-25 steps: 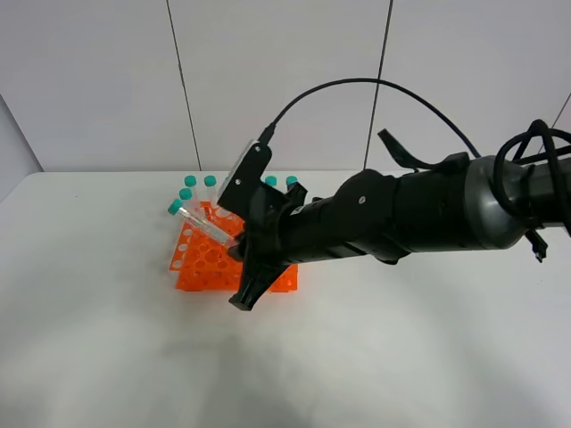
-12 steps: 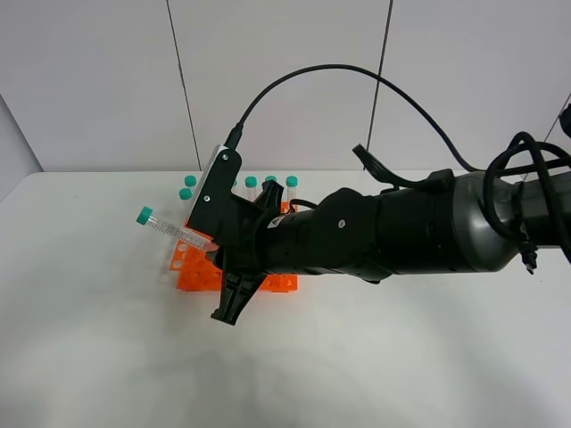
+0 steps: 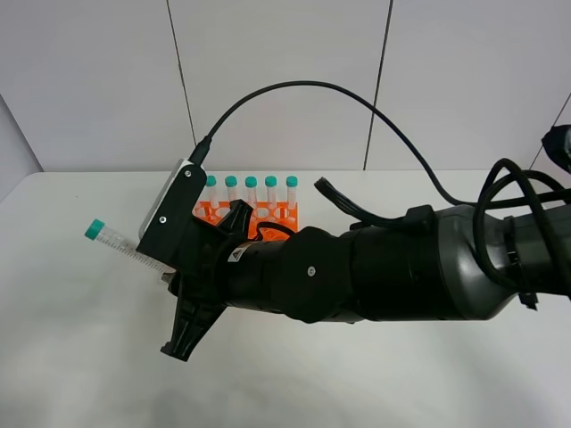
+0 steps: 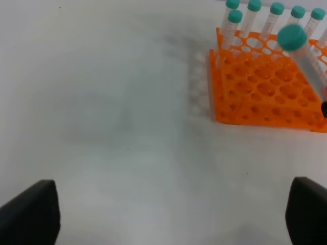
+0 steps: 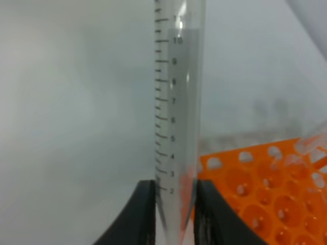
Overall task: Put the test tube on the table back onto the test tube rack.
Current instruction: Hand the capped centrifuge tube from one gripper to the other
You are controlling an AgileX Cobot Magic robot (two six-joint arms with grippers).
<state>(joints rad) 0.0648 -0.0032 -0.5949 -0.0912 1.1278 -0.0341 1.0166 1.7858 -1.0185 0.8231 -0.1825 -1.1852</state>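
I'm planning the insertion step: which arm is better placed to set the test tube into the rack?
Right. The right pincer is shut on the test tube, near the test tube rack. The left pincer is open, empty and farther back.

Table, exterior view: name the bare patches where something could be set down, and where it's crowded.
Bare: the table left of the test tube rack out to its left edge, the front strip nearer than the right arm, and the back strip right of the rack. Crowded: the rack with its standing tubes, and beside it the right gripper holding the test tube tilted.
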